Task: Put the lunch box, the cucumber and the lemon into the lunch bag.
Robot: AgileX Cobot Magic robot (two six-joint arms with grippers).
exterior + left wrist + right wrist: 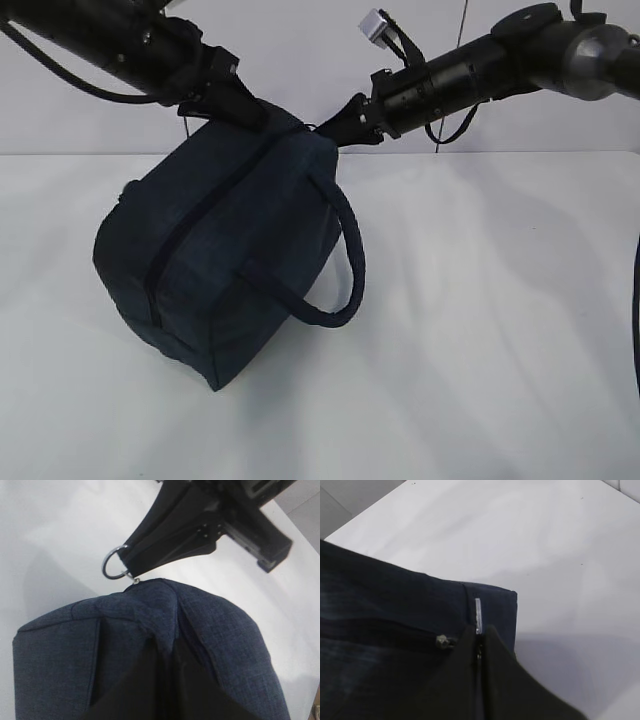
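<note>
At the bag's top right corner, the right end effector point(335, 128) was clenched on the metal ring pull point(116, 563) of the zipper; the left wrist view showed its two dark fingers pressed together over the ring. Toward eleven o'clock of that corner, the left end effector point(232, 105) was clamped on a fold of the navy fabric along the top edge, its fingers dark and close in its own camera.

Between them the lunch bag point(230, 250) sat tilted on the table point(500, 330), one lower corner pointing toward six o'clock and the loop handle point(345, 260) drooping at four o'clock. The zipper line point(195, 225) ran closed down the visible face. No lunch box, cucumber or lemon showed anywhere, so whether they lay inside could not be told; judging by the shut zipper and the grip on its pull, the work was likely at its close or not yet opened.

Bare white table spread wide to three and six o'clock, giving free room; the back wall stood close behind both arms.
</note>
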